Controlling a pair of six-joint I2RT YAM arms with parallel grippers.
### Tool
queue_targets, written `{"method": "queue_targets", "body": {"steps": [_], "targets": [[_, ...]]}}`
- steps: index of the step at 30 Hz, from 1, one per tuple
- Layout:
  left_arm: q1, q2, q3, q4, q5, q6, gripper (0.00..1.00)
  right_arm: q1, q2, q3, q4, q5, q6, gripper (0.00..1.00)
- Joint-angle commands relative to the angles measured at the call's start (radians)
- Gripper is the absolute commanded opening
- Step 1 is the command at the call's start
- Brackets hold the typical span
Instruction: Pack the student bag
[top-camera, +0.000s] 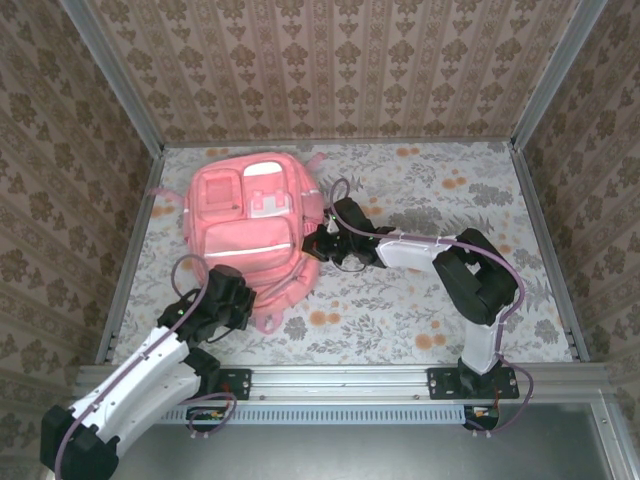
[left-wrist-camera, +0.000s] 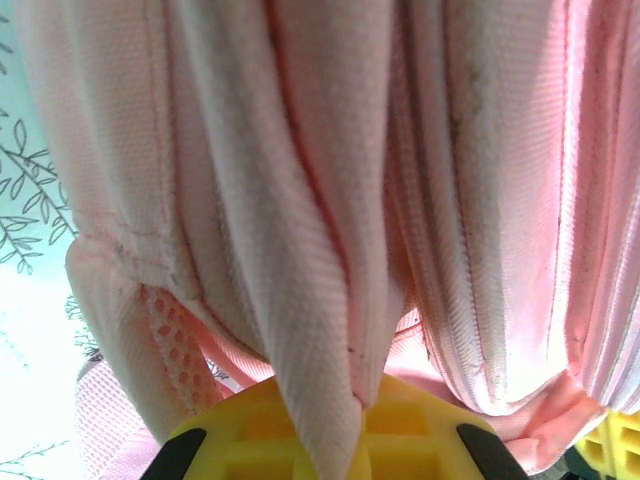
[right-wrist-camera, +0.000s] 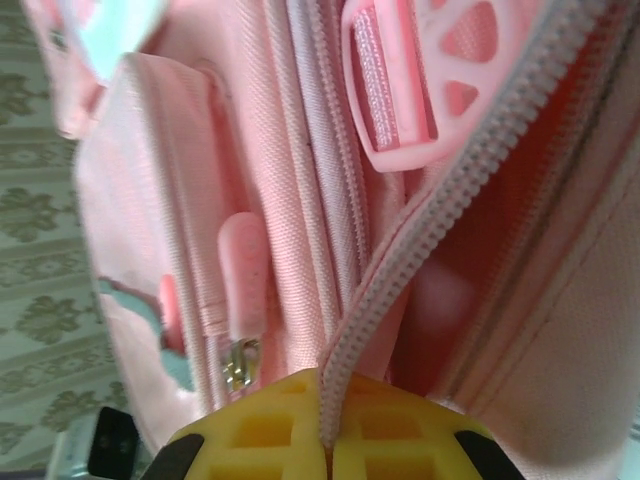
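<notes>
The student bag (top-camera: 250, 225), a big pink backpack with white-trimmed pockets, lies front up at the back left of the table. My left gripper (top-camera: 243, 296) is at the bag's near edge. In the left wrist view my left gripper (left-wrist-camera: 358, 425) is shut on a hanging fold of the student bag's (left-wrist-camera: 300, 200) pink fabric. My right gripper (top-camera: 316, 241) is against the bag's right side. In the right wrist view my right gripper (right-wrist-camera: 325, 445) is shut on the toothed zipper edge (right-wrist-camera: 400, 270) of the bag's open main compartment.
A flower-patterned cloth (top-camera: 420, 300) covers the table, with papered walls on three sides and metal rails (top-camera: 540, 230) along the edges. A pink zipper pull (right-wrist-camera: 240, 275) and a pink plastic buckle (right-wrist-camera: 425, 85) sit close to the right gripper.
</notes>
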Motion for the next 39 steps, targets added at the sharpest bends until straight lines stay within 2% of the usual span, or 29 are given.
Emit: {"method": "queue_targets", "body": {"steps": [1, 7, 10, 17, 20, 24, 30, 33, 34, 36, 37, 38, 39], "targets": [[0.004, -0.028, 0.009, -0.067, -0.020, 0.042, 0.00, -0.010, -0.062, 0.037, 0.370, -0.053, 0.073, 0.00], [0.010, -0.077, 0.008, -0.146, -0.039, 0.034, 0.00, -0.031, -0.101, -0.015, 0.544, -0.036, 0.132, 0.00], [0.015, -0.103, -0.009, -0.161, -0.039, 0.018, 0.00, -0.037, -0.122, -0.049, 0.566, -0.025, 0.133, 0.00], [0.028, -0.093, -0.019, -0.099, -0.001, 0.056, 0.00, -0.054, -0.075, -0.083, 0.789, -0.017, 0.234, 0.00], [0.034, -0.090, -0.008, -0.059, 0.006, 0.096, 0.00, -0.056, -0.039, -0.057, 0.799, -0.012, 0.238, 0.00], [0.079, -0.128, 0.011, -0.116, 0.020, 0.145, 0.00, -0.099, -0.050, -0.089, 0.787, 0.021, 0.222, 0.00], [0.134, -0.158, -0.041, -0.093, 0.100, 0.135, 0.00, -0.138, -0.129, -0.082, 0.701, -0.014, 0.152, 0.00], [0.134, -0.127, -0.035, -0.041, 0.112, 0.149, 0.00, -0.135, -0.157, -0.047, 0.540, -0.034, 0.082, 0.00], [0.135, -0.109, -0.023, -0.027, 0.114, 0.154, 0.00, -0.132, -0.158, -0.045, 0.489, -0.034, 0.063, 0.04], [0.135, -0.071, -0.001, -0.010, 0.112, 0.170, 0.00, -0.132, -0.155, -0.056, 0.417, -0.035, 0.038, 0.04], [0.135, -0.054, 0.011, -0.005, 0.112, 0.176, 0.00, -0.133, -0.155, -0.066, 0.382, -0.040, 0.019, 0.11], [0.134, -0.039, 0.018, 0.007, 0.115, 0.177, 0.00, -0.134, -0.161, -0.075, 0.313, -0.037, -0.009, 0.24], [0.136, -0.029, 0.025, 0.019, 0.116, 0.177, 0.00, -0.134, -0.169, -0.083, 0.258, -0.033, -0.039, 0.30]]}}
